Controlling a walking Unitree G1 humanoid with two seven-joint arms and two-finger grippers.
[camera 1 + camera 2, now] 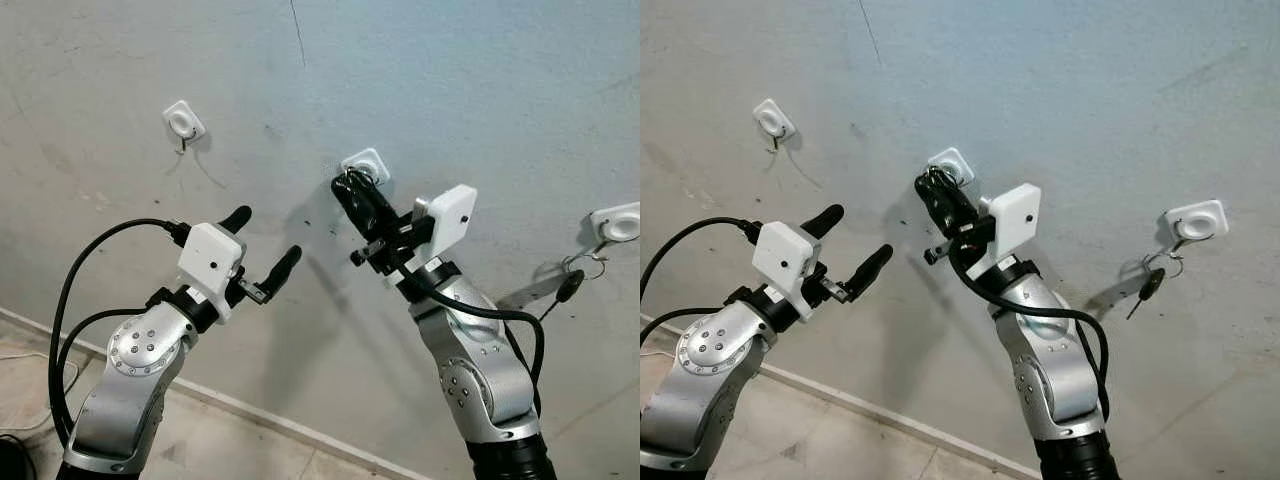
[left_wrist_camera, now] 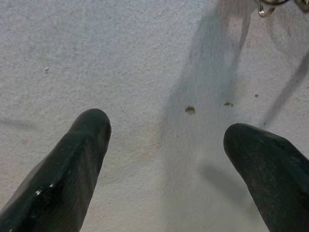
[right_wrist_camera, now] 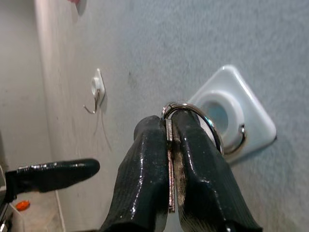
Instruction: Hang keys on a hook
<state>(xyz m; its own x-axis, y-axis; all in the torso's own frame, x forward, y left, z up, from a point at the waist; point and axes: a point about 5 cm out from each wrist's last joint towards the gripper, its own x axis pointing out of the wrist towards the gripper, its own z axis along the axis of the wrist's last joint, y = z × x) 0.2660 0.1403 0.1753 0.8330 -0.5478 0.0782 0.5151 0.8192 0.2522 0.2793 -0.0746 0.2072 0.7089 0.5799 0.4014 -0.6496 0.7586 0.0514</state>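
My right gripper (image 1: 351, 188) is raised to the wall and shut on a flat metal key (image 3: 170, 166). The key's silver ring (image 3: 211, 130) stands out past the fingertips, right against the middle white hook (image 3: 231, 108). Whether the ring is over the hook's metal wire I cannot tell. My left gripper (image 1: 265, 238) is held up to the left of that hook, open and empty, with its fingers (image 2: 72, 159) pointing at bare wall.
A second white hook (image 1: 183, 122) sits bare higher up on the left. A third hook (image 1: 617, 222) on the right carries a ring with a dark-headed key (image 1: 570, 286). The grey wall meets a pale skirting (image 1: 250, 410) and the floor below.
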